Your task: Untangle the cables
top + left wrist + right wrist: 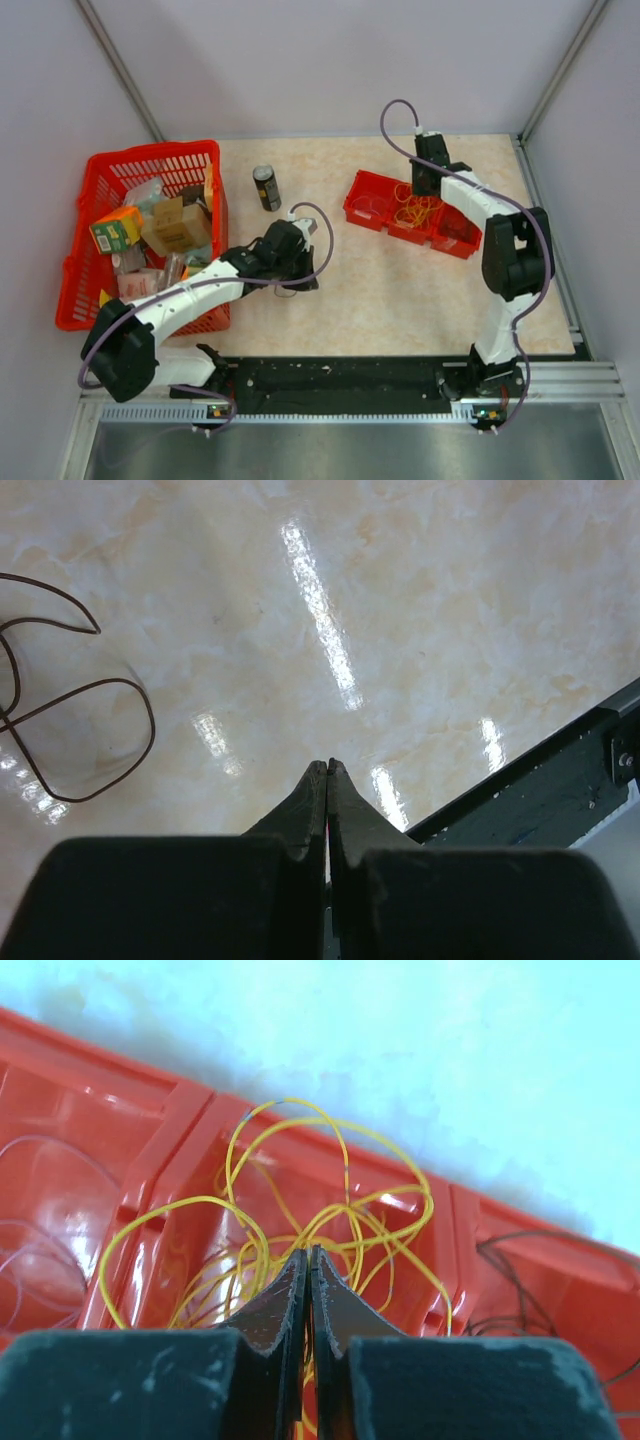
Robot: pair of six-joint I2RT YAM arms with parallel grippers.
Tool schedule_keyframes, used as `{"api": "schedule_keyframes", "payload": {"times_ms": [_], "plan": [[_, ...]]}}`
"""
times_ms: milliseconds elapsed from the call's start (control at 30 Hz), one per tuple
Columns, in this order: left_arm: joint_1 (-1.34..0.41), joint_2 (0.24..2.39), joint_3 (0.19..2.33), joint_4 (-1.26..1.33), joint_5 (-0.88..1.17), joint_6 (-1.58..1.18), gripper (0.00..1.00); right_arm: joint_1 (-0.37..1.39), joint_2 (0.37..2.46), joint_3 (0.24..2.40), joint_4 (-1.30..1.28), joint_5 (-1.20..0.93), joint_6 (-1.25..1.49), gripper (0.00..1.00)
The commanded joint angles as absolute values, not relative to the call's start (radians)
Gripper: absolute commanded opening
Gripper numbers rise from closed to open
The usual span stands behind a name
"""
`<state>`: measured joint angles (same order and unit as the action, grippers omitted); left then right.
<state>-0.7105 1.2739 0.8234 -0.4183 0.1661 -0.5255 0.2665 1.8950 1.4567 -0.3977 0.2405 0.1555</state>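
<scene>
From above, the yellow cables (412, 212) are lying bunched in the middle of the 3 compartments of the red tray (365, 215), far right on the counter (400, 290). The right claw (422, 195) is hanging directly over them, while the left claw (298, 275) is sitting well apart, left of centre beside the red basket (140, 155). In my judgement the right arm is the nearer one for any lift, with open counter lying near and left of the tray. In the left wrist view, the left claw (328, 765) is showing its jaws pressed together on nothing, and a dark brown cable (152, 725) is looping on the counter to its left, apart from the tips. In the right wrist view, the right claw (308, 1250) is closed with its tips inside the yellow tangle (350, 1222). Whether a strand is pinched cannot be told. The loops are spreading left and right across the compartment, hemmed by its walls, with pale cables (40, 1145) left and dark cables (520, 1260) right.
</scene>
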Motion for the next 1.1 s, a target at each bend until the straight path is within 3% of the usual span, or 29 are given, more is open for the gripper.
{"api": "schedule_keyframes", "payload": {"times_ms": [0,133,267,433,500,600,767,833,933,1067], "plan": [[-0.713,1.258,0.877,-0.455,0.117,-0.523,0.0,0.236,1.96,1.543,-0.336,0.284,0.08,0.0],[-0.712,1.273,0.916,-0.488,0.051,-0.506,0.14,0.238,1.971,1.519,-0.359,0.2,0.1,0.0],[-0.698,1.31,0.966,-0.505,-0.029,-0.489,0.35,0.238,1.927,1.435,-0.35,0.097,0.149,0.0],[-0.635,1.388,1.014,-0.505,-0.057,-0.486,0.84,0.267,1.83,1.296,-0.322,-0.024,0.239,0.0],[-0.606,1.426,1.048,-0.518,-0.069,-0.483,0.98,0.272,1.798,1.269,-0.325,-0.081,0.261,0.0],[-0.592,1.485,1.092,-0.541,-0.168,-0.469,0.98,0.272,1.735,1.262,-0.35,-0.049,0.281,0.03],[-0.577,1.612,1.166,-0.601,-0.291,-0.463,0.98,0.267,1.648,1.367,-0.474,0.029,0.256,0.51],[-0.554,1.647,1.163,-0.598,-0.264,-0.475,0.98,0.268,1.606,1.402,-0.521,0.035,0.249,0.62],[-0.528,1.69,1.144,-0.588,-0.197,-0.488,0.98,0.27,1.507,1.376,-0.548,0.018,0.248,0.7],[-0.523,1.727,1.121,-0.561,-0.112,-0.499,0.98,0.29,1.358,1.248,-0.523,-0.09,0.273,0.72]]}}
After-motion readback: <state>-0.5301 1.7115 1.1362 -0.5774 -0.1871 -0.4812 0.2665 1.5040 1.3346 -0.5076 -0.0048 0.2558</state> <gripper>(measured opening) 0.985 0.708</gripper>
